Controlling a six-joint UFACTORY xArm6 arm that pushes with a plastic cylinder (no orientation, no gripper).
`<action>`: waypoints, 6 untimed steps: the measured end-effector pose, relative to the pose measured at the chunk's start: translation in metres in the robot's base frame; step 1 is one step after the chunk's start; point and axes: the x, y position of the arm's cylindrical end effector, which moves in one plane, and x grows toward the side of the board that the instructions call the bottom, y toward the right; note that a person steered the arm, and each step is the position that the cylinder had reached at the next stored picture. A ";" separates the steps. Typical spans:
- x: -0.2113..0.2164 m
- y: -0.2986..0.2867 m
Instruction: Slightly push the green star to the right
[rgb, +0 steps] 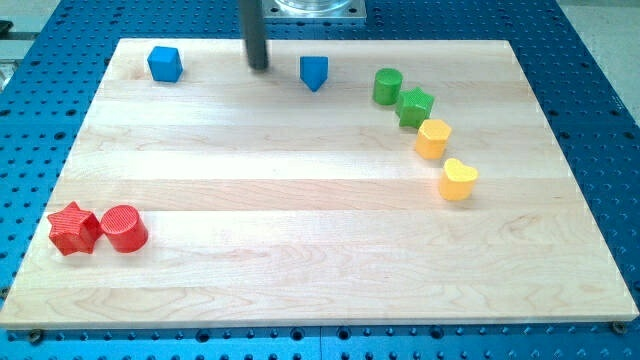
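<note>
Progress nil so far. Red star (73, 228) and red cylinder (124, 228) sit nearest on desk (300, 260). Farther up, green star (415, 106) touches green cylinder (387, 86) and yellow block (433, 138), unpushed. My tip (259, 67) is well left of it; no jaws on this rod.

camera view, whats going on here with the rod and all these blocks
A robot arm's rod is meant to nudge the green star slightly right. My tip sits near the view's top, between the blue cube and another blue block, well left of the star and not touching it. The star sits against a green cylinder and a yellow block.
</note>
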 end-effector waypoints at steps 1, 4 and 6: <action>0.018 0.058; 0.110 0.196; 0.090 0.114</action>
